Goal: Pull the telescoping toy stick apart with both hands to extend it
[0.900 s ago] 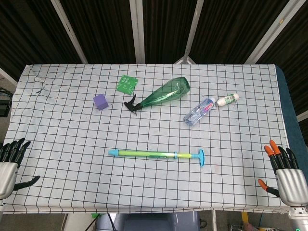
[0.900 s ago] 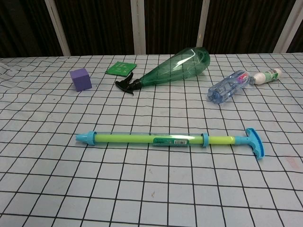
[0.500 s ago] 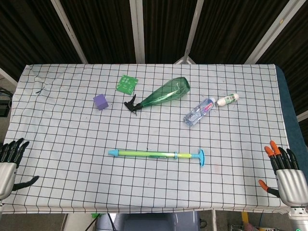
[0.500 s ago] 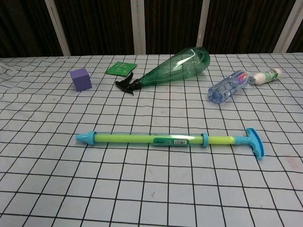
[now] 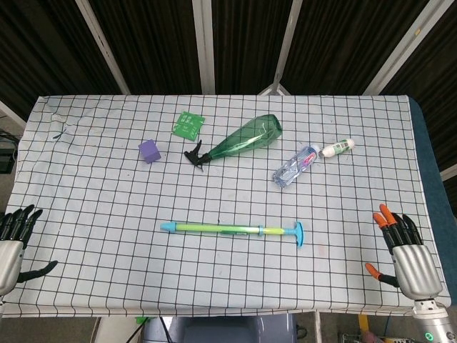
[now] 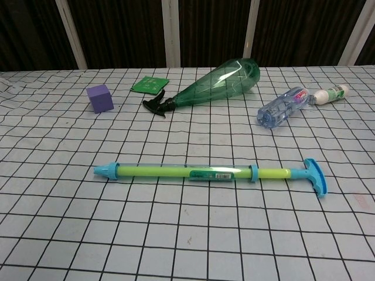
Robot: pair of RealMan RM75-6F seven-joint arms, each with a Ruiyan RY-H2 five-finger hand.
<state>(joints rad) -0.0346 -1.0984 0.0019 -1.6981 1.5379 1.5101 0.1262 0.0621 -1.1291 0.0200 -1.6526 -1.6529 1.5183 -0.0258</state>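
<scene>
At the near edge of the worktop (image 5: 86,214), draped in a white cloth with a black grid, the left robot hand waits while the right one moves, both with nothing in them. The left hand (image 5: 13,246) sits at the near left corner, its dark fingers spread and pointing toward the far edge, thumb stuck out to the side. The right hand (image 5: 405,250) is at the near right corner, orange-tipped fingers likewise fanned apart and empty. Neither hand appears in the chest view.

Between them, toward the near edge and roughly midway along it, the telescoping toy stick (image 5: 232,229) lies flat on the cloth, parallel to that edge. Its blue pointed cap faces the left side, its blue T-shaped handle the right, with a yellow-green barrel in between. Both hands are well apart from it.

Farther back, a purple cube (image 5: 149,151) stands left of centre. A green spray bottle (image 5: 239,139) lies on its side near the middle, black trigger head toward the cube. Just beyond its trigger end lies a small green packet (image 5: 188,123). Toward the right side a clear plastic water bottle (image 5: 296,165) lies tipped over, and a small white bottle (image 5: 337,148) with a green band lies just beside its far end.
</scene>
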